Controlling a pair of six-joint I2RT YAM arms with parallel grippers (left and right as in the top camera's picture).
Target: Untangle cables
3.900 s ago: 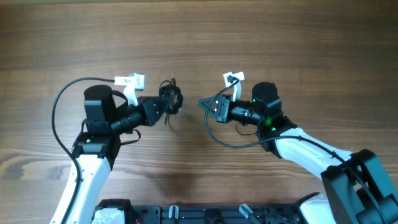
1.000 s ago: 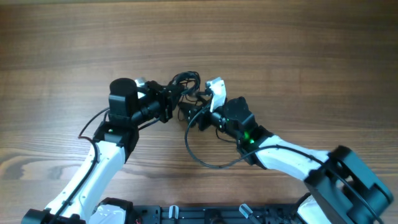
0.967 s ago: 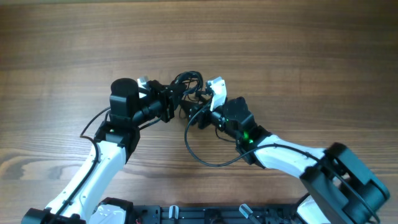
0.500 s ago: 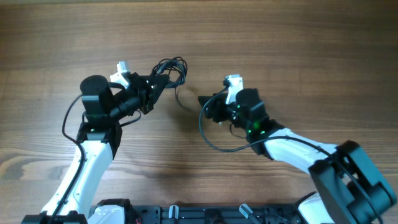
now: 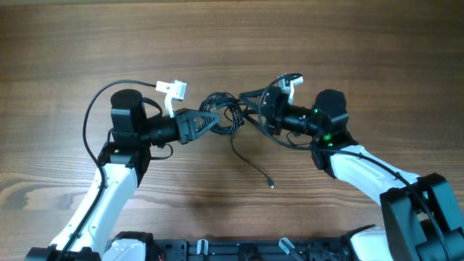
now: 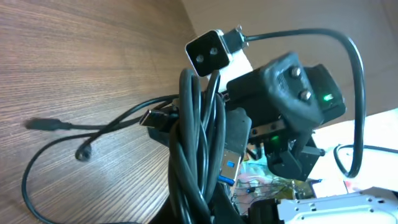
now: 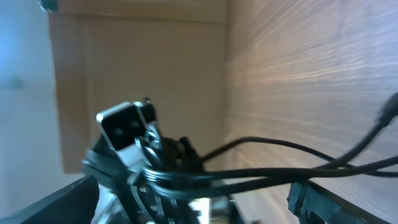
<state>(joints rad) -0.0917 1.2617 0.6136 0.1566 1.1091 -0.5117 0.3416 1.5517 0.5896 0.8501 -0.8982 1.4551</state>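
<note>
Left gripper (image 5: 205, 122) is clamped on the cables (image 5: 220, 116), bunch sits at its tips, middle of the table (image 5: 326, 43). Left wrist view shows several strands twisted into one rope. One loose tail drops out of the bunch toward the near edge, its plug end (image 5: 270, 185) hanging above the wood. Right gripper (image 5: 245, 96) is just beside the bunch, jaws apart, strands running between them, nothing pinched. Step in hand, I'd say: picking a strand to pull free. Next move: right closes on one strand, not the whole twist, then left lets go and closes again.
</note>
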